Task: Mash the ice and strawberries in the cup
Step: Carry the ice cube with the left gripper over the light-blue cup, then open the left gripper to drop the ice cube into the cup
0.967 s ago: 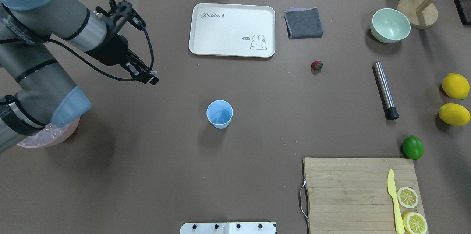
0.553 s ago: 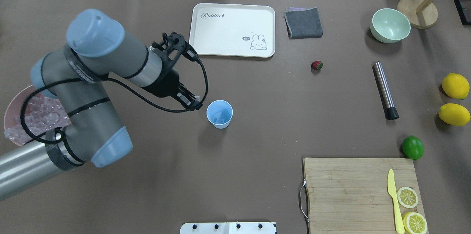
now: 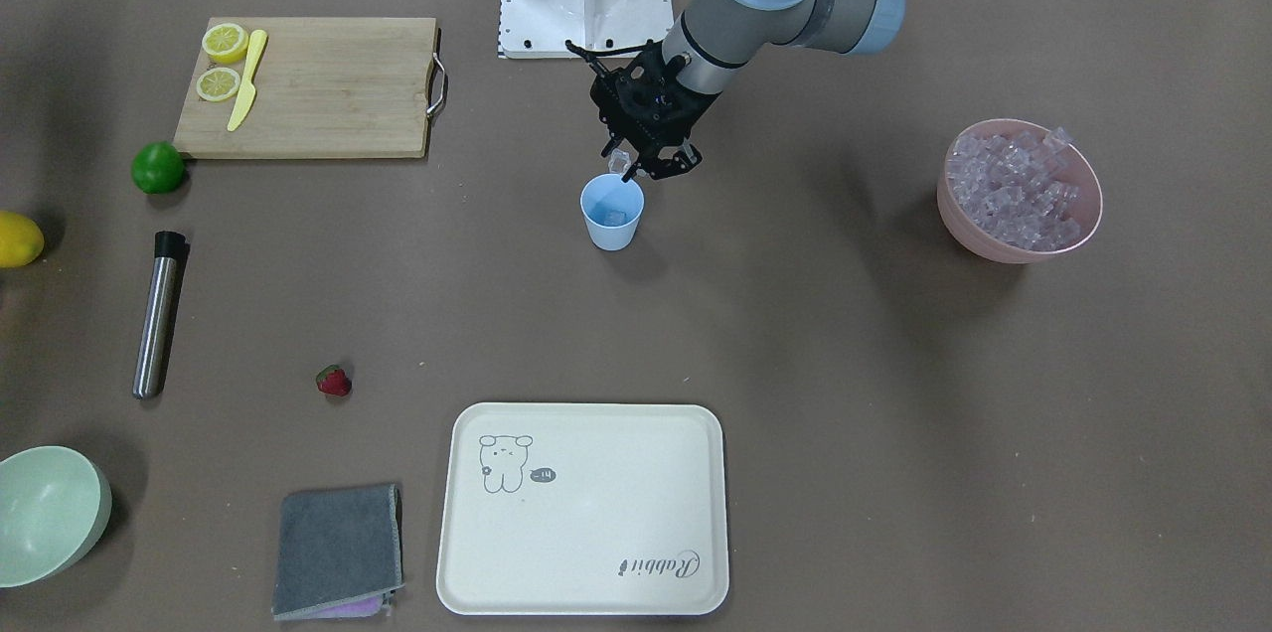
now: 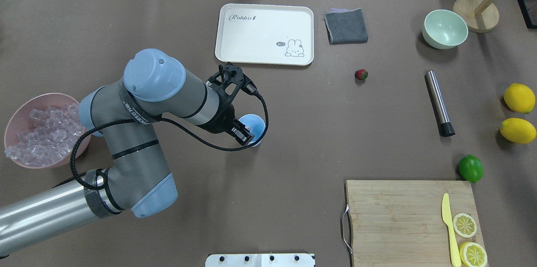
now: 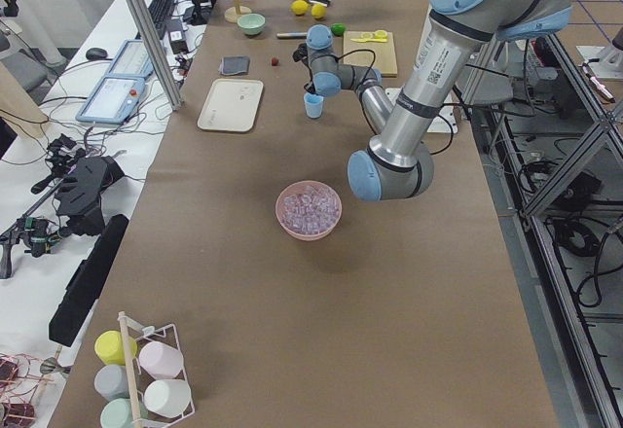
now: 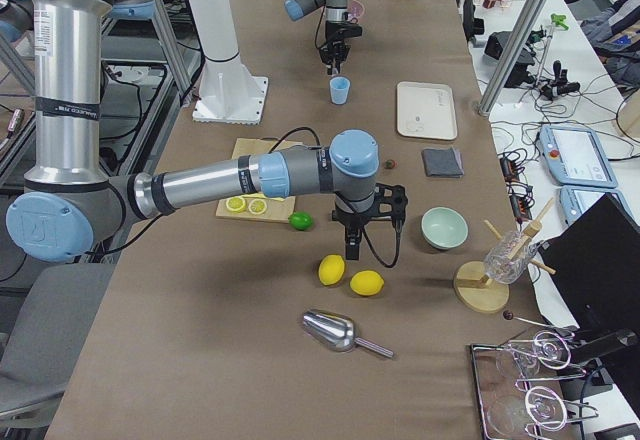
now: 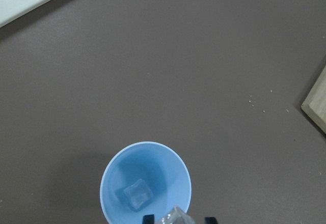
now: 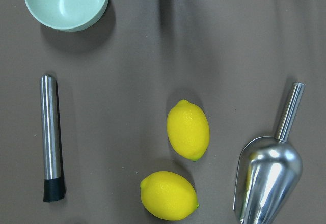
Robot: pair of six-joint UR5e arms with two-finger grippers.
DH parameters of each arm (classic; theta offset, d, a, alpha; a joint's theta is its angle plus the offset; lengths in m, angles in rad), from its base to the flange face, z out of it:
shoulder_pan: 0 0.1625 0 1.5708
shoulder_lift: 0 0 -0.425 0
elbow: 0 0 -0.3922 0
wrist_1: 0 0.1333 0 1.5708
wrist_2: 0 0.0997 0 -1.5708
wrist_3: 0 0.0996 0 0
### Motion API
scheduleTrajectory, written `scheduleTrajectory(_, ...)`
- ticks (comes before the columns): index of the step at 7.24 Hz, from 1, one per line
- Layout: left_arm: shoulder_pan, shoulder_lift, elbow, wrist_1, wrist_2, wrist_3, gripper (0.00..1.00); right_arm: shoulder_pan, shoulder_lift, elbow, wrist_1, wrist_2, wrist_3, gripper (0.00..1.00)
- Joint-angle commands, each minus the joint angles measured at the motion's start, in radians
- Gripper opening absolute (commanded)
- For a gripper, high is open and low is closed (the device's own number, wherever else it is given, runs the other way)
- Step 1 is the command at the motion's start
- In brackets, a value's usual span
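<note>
The light-blue cup [image 3: 611, 215] stands mid-table and holds one ice cube [image 7: 136, 194]. My left gripper [image 3: 628, 167] hangs just above the cup's rim, shut on another clear ice cube [image 7: 175, 217]. In the overhead view the gripper [image 4: 246, 136] covers part of the cup [image 4: 256, 123]. More ice [image 3: 1014, 190] fills the pink bowl [image 3: 994, 244]. The strawberry [image 3: 334, 381] lies on the table far from the cup. My right gripper [image 6: 350, 250] shows only in the exterior right view, above the lemons; I cannot tell whether it is open or shut.
A steel muddler [image 3: 157, 314], a pale green bowl [image 3: 50, 513], a white tray [image 3: 586, 513] and a grey cloth [image 3: 338, 548] lie around. A cutting board [image 3: 318, 85] carries lemon slices and a knife. A lime [image 3: 159, 167], two lemons [image 8: 187, 130] and a metal scoop [image 8: 267, 178] are near.
My left arm has swung from the pink bowl's side to the cup, carrying the ice cube. It now hangs over the cup's rim.
</note>
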Motion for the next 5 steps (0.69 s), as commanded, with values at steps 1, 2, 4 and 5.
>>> scheduleTrajectory(1, 0.020, -0.007, 0.021, -0.004, 0.024, 0.000, 0.00, 0.000, -0.007, 0.005, 0.000, 0.001, -0.001, 1.00)
scheduleTrajectory(2, 0.028, -0.011, 0.028, -0.010, 0.068, 0.001, 0.00, 0.000, -0.010, 0.003, 0.000, 0.001, -0.001, 1.00)
scheduleTrajectory(4, 0.029, -0.013, 0.041, -0.030, 0.073, 0.000, 0.36, 0.000, -0.012, 0.000, -0.001, 0.001, -0.001, 1.00)
scheduleTrajectory(5, 0.029, -0.016, 0.044, -0.040, 0.073, 0.001, 0.94, 0.000, -0.012, -0.001, -0.001, 0.001, -0.001, 1.00)
